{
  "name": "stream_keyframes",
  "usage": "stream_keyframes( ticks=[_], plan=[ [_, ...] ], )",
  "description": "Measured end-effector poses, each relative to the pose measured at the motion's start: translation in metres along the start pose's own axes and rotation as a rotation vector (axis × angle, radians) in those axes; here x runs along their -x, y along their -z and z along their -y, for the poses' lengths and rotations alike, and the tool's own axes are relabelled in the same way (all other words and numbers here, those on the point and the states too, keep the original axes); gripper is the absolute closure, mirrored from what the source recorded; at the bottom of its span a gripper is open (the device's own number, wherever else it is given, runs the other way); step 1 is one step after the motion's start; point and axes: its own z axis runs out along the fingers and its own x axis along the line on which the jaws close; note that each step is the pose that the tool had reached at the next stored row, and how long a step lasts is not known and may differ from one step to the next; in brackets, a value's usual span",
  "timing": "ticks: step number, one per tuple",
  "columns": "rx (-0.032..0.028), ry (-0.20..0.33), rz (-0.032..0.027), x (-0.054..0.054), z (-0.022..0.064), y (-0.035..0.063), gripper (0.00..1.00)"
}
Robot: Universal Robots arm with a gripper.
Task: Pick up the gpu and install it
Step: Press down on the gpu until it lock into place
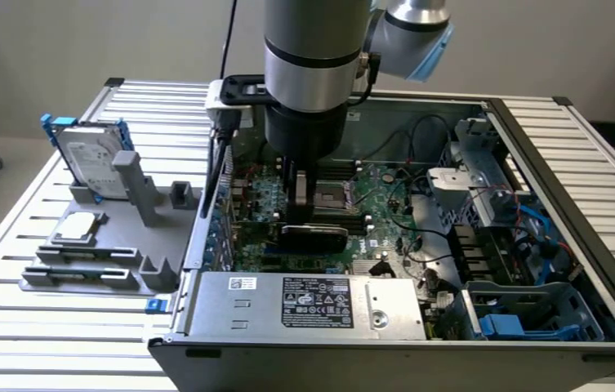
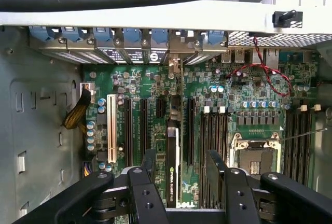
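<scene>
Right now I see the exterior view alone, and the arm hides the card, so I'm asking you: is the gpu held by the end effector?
Observer: No. In the wrist view the end effector is open. The gpu is between its fingers with a gap on each side.
Operator: Is the card in a slot?
Observer: It stands on edge in a slot of the motherboard. I cannot tell how deep it sits.
Operator: Is anything crowding it?
Observer: No. The long black slots beside it and the white slot are empty.
</scene>
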Motion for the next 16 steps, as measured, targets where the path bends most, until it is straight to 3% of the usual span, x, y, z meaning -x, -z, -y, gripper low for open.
stream_keyframes(
  ticks=[4,5,8,10,11,12,16],
  plan=[
    [-0.0001,0.000,0.0018,0.000,0.0022,-0.0012,0.50],
    [-0.0001,0.000,0.0019,0.000,0.0028,-0.0014,0.56],
    [-0.0003,0.000,0.0027,0.000,0.0034,-0.0025,0.63],
    [-0.0002,0.000,0.0027,0.000,0.0035,-0.0044,0.75],
    [-0.0001,-0.001,0.0025,0.001,0.0035,-0.0060,0.75],
    [0.0000,0.000,0.0024,0.001,0.0036,-0.0080,0.86],
    [-0.0003,0.000,0.0028,0.006,0.0028,-0.0159,0.89]
  ],
)
